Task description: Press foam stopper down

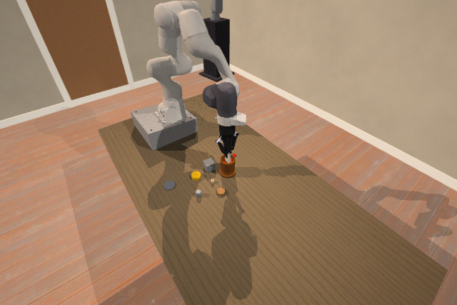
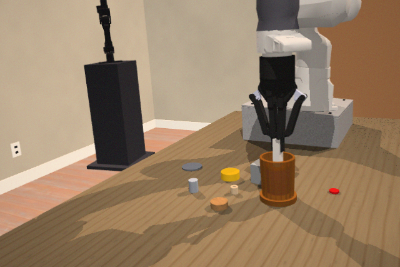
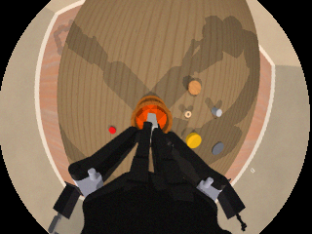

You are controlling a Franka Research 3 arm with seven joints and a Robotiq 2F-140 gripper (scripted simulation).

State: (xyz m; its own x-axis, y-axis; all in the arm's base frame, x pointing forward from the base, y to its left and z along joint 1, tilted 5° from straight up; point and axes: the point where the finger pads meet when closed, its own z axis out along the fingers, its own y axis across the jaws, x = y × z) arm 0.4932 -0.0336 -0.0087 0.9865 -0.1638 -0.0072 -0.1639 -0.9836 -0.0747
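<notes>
From the top, a brown wooden desk (image 1: pixel 332 242) lies over a reddish plank floor (image 1: pixel 55 191), with tan walls (image 1: pixel 332 36) and a brown door panel (image 1: pixel 70 24) behind. The orange jar (image 1: pixel 227 167) stands near the arm's grey base (image 1: pixel 147 135).

From the side, the gripper (image 2: pixel 277 151) points straight down into the jar (image 2: pixel 277 180); its jaws are closed around a white peg. The foam stopper is hidden inside. A black pedestal (image 2: pixel 114 115) stands by the wall.

From the wrist, the jar (image 3: pixel 139 117) sits right under the jaws.
</notes>
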